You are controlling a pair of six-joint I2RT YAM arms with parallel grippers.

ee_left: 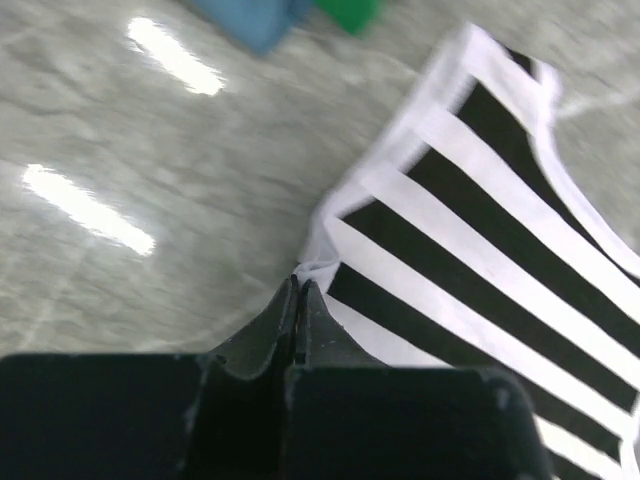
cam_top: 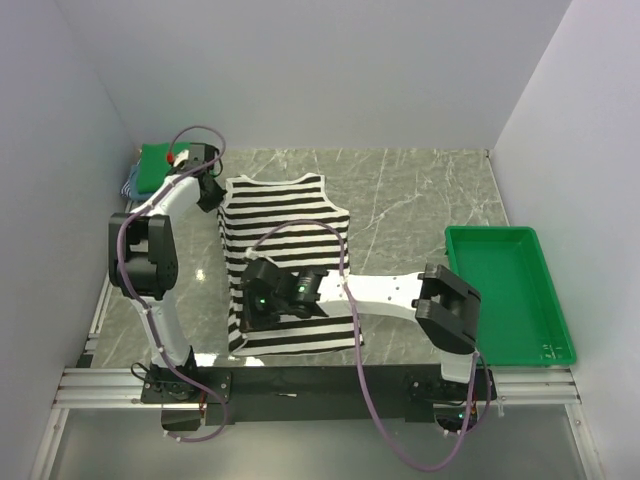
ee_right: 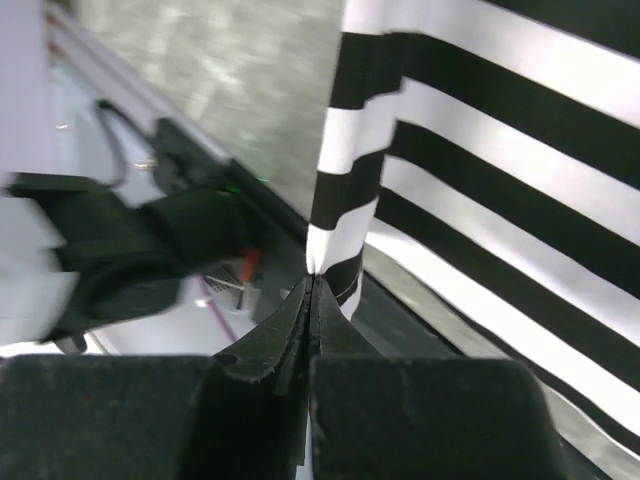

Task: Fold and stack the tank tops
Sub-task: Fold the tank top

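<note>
Overhead view from high behind, looking down, wrist views close along fingers (ee_left: 265, 335), all sharing striped tank top (cam_top: 285, 215)

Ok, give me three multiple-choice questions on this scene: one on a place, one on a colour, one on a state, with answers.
1. Where is the green tray relative to the spread-out top? A) to its right B) to its left C) on it
2. What colours is that top? A) plain red B) black and white stripes C) yellow dots
3. How is the left claw? A) wide open B) shut on the top's corner C) out of view
Answers: A, tray lies on its right; B, stripes in every view; B, tips pinch its white edge.
</note>
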